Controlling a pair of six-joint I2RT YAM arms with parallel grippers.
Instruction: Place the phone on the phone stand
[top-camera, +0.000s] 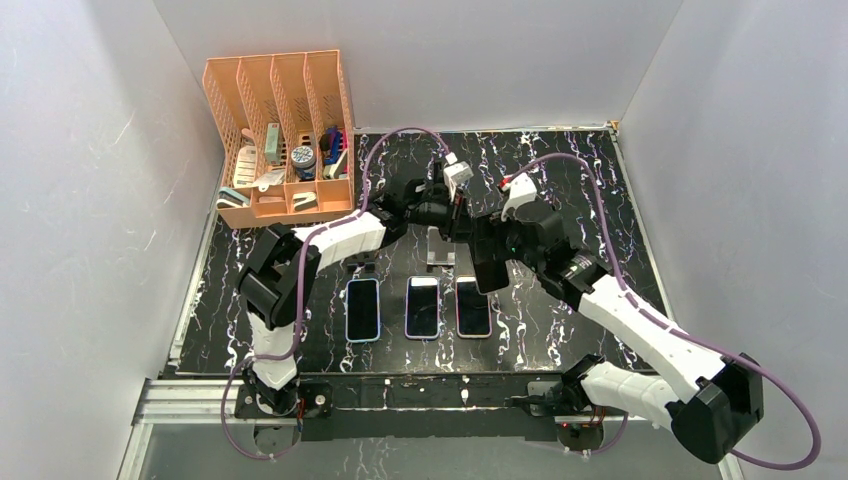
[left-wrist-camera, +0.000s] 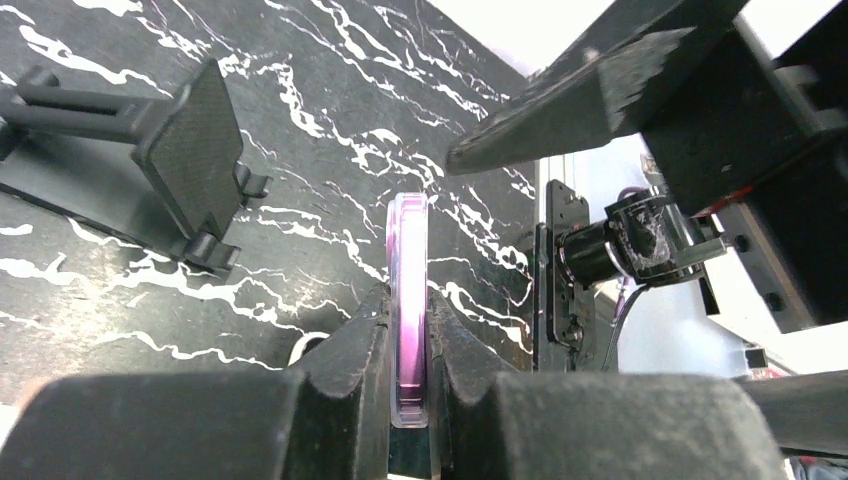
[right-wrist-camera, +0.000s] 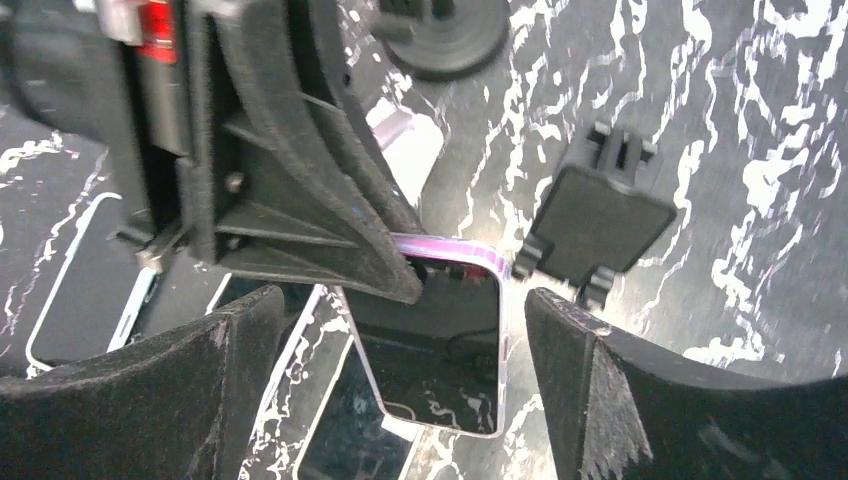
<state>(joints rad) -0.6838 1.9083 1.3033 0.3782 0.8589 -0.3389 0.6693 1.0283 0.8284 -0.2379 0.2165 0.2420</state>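
A phone in a purple-edged case (left-wrist-camera: 408, 250) stands on edge between my left gripper's (left-wrist-camera: 408, 322) fingers, which are shut on it. In the right wrist view the same phone (right-wrist-camera: 440, 350) hangs with its dark screen facing the camera, the left fingers (right-wrist-camera: 300, 215) clamped on its upper edge. My right gripper (right-wrist-camera: 400, 312) is open, with one finger on either side of the phone and touching nothing. The black phone stand (left-wrist-camera: 185, 150) rests on the table just beyond, also showing in the right wrist view (right-wrist-camera: 605, 215). From above, both grippers meet over the phone stand (top-camera: 440, 248).
Three more phones (top-camera: 362, 308) (top-camera: 422, 306) (top-camera: 472, 306) lie flat in a row on the black marbled table (top-camera: 580, 200). An orange organizer (top-camera: 280, 140) with small items stands at the back left. White walls close in three sides.
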